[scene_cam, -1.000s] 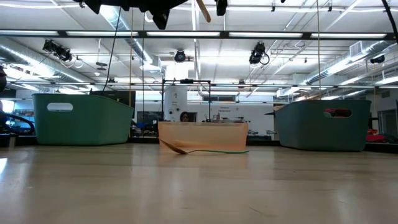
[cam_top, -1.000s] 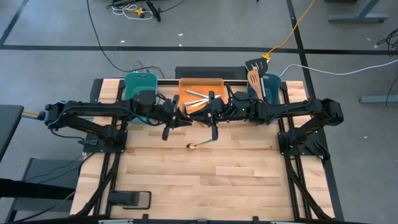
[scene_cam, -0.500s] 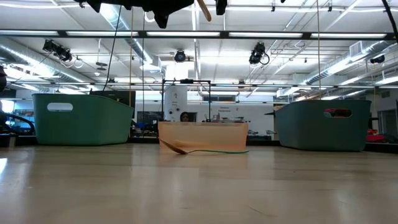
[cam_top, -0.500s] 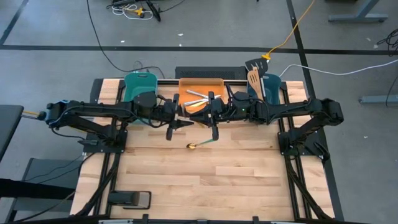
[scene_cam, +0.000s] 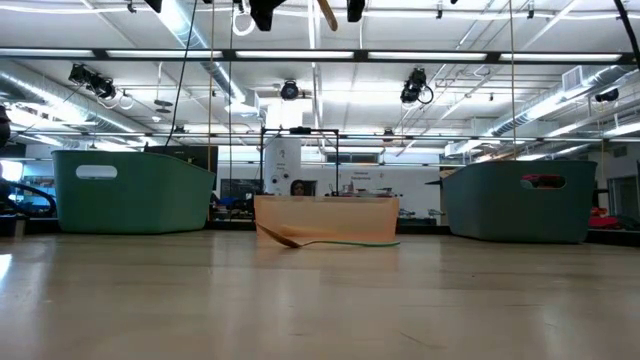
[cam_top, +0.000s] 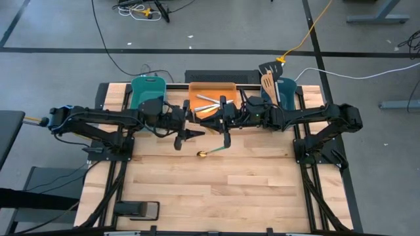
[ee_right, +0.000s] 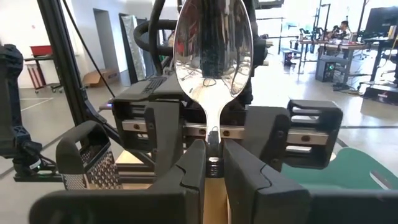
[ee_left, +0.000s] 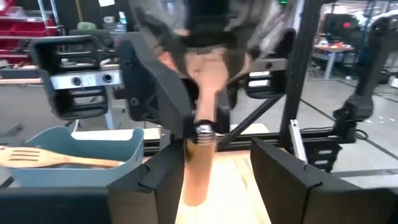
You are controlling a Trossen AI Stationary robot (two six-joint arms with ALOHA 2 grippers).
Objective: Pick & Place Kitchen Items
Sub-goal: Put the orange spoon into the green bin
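The two arms meet over the middle of the tabletop [cam_top: 216, 190], just on the near side of the orange tray [cam_top: 209, 92].

The right gripper [cam_top: 226, 137] hangs to the right of centre. In the right wrist view its fingers [ee_right: 193, 171] are clamped on the slim handle of a silver spoon [ee_right: 214, 53], whose shiny bowl stands up in front of the camera. The handle has a pale wooden end, seen in the left wrist view [ee_left: 200, 168] running between that arm's own fingers without touching either.

The left gripper [cam_top: 183, 136] faces the right one, just to its left. Its fingers [ee_left: 155, 180] stand wide apart and hold nothing.

A gold spoon [cam_top: 211, 152] with a green handle lies flat on the tabletop, near and a little left of the right gripper, apart from both arms. In the low view it rests in front of the tray [scene_cam: 325, 215].

Silver cutlery [cam_top: 207, 101] lies in the tray. A teal tub [cam_top: 146, 88] stands at the far left. Another tub [cam_top: 284, 88] at the far right holds a wooden spatula [cam_top: 268, 84] and a black turner [cam_top: 266, 68]. The spatula also shows lying in that tub in the left wrist view [ee_left: 56, 158].
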